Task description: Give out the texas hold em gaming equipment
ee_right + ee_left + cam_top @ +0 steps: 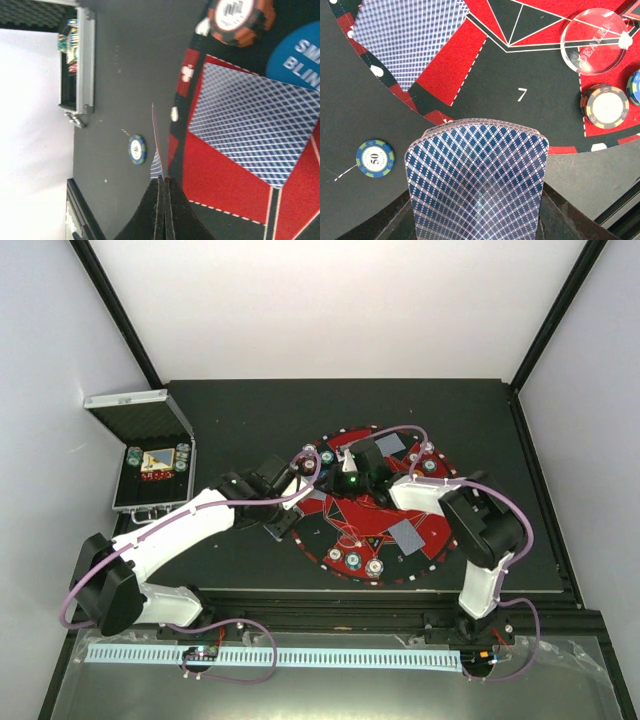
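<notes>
Because the bowed deck of cards [477, 185] fills the lower half of the left wrist view, the left pincer [477, 225] grasping it is almost wholly hidden, while the right pincer [163, 187] is clenched on a single card [154, 135] seen only edge-on as a sliver. Beyond them lie one loose chip [375, 158] marked 50 on the bare worktop [350, 210] just off the mat [465, 65], and on the mat several face-down cards [407, 35], one clear dealer disc [595, 40] and several chip stacks [605, 106]. A blue chip [635, 87], an orange-rimmed chip [237, 17] and a blue blind disc [295, 60] are each cropped at a view's edge; the contents of the case [75, 65] are too small to count.
</notes>
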Tool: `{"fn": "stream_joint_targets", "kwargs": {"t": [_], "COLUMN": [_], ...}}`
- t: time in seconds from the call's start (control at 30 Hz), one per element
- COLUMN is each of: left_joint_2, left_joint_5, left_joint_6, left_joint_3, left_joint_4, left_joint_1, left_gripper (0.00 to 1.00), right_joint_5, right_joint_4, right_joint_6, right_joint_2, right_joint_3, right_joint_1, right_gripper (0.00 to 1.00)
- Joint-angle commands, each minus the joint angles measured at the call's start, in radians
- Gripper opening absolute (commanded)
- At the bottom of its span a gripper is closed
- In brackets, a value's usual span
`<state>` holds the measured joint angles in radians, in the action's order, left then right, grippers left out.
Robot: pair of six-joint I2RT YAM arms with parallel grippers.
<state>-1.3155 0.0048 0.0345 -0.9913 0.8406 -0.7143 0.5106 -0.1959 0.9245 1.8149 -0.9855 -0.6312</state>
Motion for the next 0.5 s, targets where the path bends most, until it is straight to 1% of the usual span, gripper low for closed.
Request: {"fn": "stream_joint_targets", "kwargs": {"t": [0.0, 0.17, 0.47], "left_joint_2": [0.015, 0.028, 0.027], "left_joint_5": [0.021, 0.026, 0.037], "left_joint_6": [-0.005, -0.006, -0.002], "left_joint_3": [-0.015, -0.01, -0.008], "left_joint_4": [0.005, -0.001, -0.006], "left_joint_1": [0.005, 0.006, 0.005], "left_gripper": [0.51, 0.51, 0.51], "right_joint_5": [-0.066, -0.082, -0.137], "right_joint_4": [-0.02, 0.013, 0.077], "right_joint_6": [0.044, 0.029, 0.008], "right_joint_2": [0.058, 0.101, 0.115], "right_joint_3": [-0.021, -0.042, -0.042], "right_joint_1": [-0.007, -0.007, -0.007], "right_gripper": [0.01, 0.01, 0.01]}}
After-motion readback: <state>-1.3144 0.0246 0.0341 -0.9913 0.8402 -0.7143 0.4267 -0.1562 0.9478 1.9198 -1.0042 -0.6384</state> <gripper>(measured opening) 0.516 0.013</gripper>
